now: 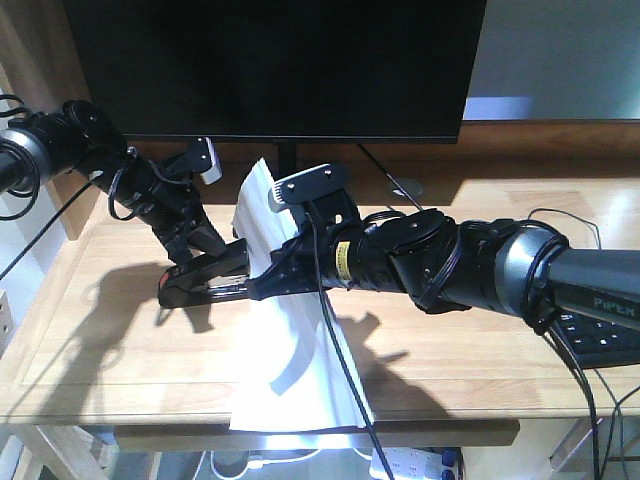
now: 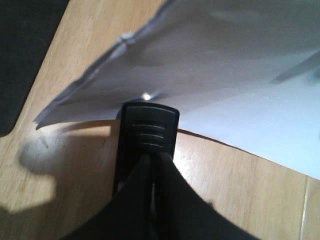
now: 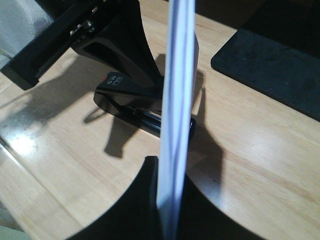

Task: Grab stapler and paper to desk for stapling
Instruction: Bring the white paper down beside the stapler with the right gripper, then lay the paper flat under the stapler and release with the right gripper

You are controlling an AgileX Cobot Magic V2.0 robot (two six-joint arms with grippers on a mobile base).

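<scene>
Low over desk [image 1: 90, 350], left gripper [image 1: 212, 262] grips stapler [image 1: 185, 290]; right gripper [image 1: 266, 284] pinches paper [image 1: 290, 375].

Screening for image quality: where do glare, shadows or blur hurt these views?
Front view: hard shadows across the desk, near edge of the paper blown out white. Left wrist view: soft focus, the gripper fingers a dark close blur. Right wrist view: glare patch on the desk at left.

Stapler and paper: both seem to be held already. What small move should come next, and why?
Probably the right gripper should slide the paper slightly deeper into the stapler. The left gripper holds the stapler on the desk, and the left wrist view shows the paper's edge only just at its front end, so pressing now might miss.
</scene>
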